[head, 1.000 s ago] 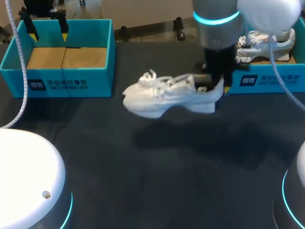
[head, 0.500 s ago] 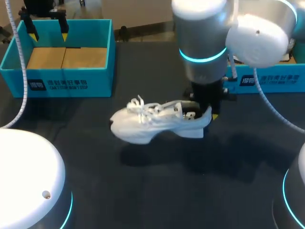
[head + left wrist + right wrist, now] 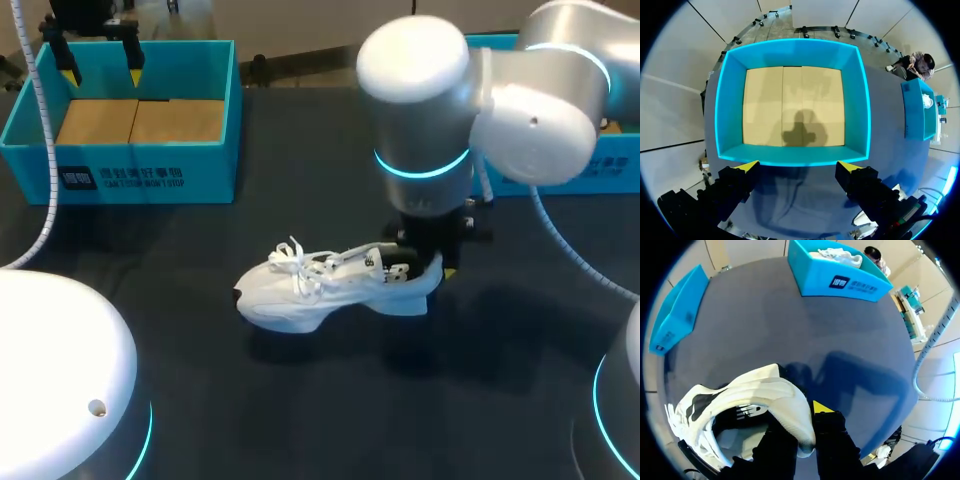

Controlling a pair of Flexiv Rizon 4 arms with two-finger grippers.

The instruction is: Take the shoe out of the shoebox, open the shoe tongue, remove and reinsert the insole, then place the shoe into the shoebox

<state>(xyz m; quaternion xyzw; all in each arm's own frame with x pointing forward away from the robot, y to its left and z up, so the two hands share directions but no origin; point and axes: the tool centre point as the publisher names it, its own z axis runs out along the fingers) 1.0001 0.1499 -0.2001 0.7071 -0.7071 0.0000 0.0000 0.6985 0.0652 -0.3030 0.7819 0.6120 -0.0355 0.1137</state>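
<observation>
A white laced shoe [image 3: 325, 285] hangs low over the dark table near its middle, toe pointing left. My right gripper [image 3: 438, 263] is shut on its heel collar. In the right wrist view the heel [image 3: 790, 412] sits between the black fingers of that gripper [image 3: 806, 424]; one yellow tip shows outside it and the other is hidden inside the shoe. My left gripper [image 3: 100, 70] stands open above the empty blue shoebox [image 3: 120, 178] at the back left. In the left wrist view this gripper [image 3: 797, 167] hovers over the box's near wall [image 3: 790, 156], holding nothing.
A second blue shoebox [image 3: 840, 280] with another white shoe [image 3: 837, 255] in it stands at the back right, mostly hidden behind my right arm in the head view. The left box [image 3: 730, 100] has a bare cardboard floor. Dark tabletop [image 3: 300, 400] lies in front of the shoe.
My right arm has carried the shoe away from the right shoebox, leftward, toward the front and lower over the table. The left arm has not moved.
</observation>
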